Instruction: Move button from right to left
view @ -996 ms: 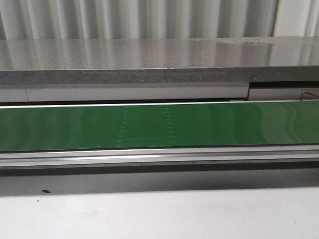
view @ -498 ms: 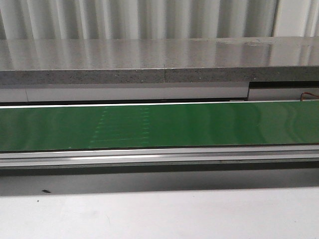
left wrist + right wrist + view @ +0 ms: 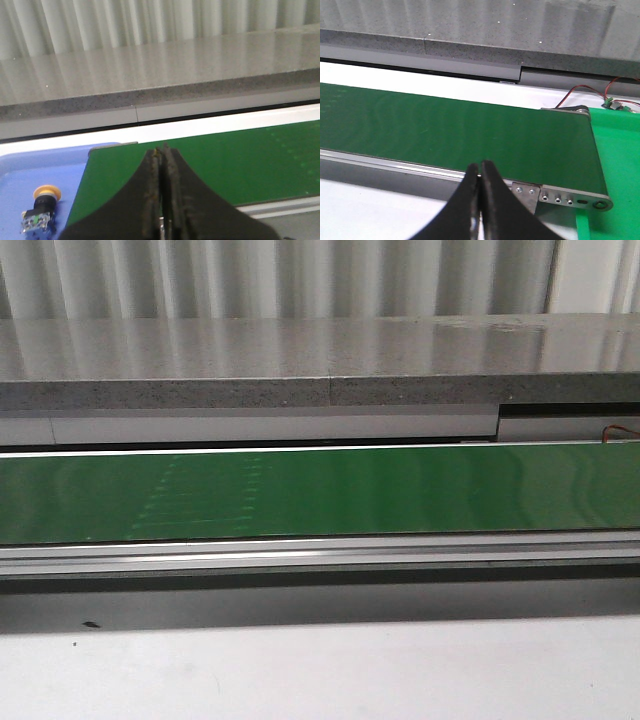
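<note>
Holding both our pincers closed and empty: left pincer [image 3: 161, 160] over the green belt [image 3: 225, 160], right pincer [image 3: 481, 172] at the belt's edge. Button [image 3: 41, 205] lies on the blue tray [image 3: 20, 175], left.

My front camera faces forward across the green belt [image 3: 400, 490]. Both wrist cameras sit low and close, facing the same belt and grey ledge [image 3: 300, 360] behind.

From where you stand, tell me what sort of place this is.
Probably a factory or lab sorting station: a long green conveyor belt on a metal frame, a blue tray at its end holding an industrial push-button, and loose wiring.
</note>
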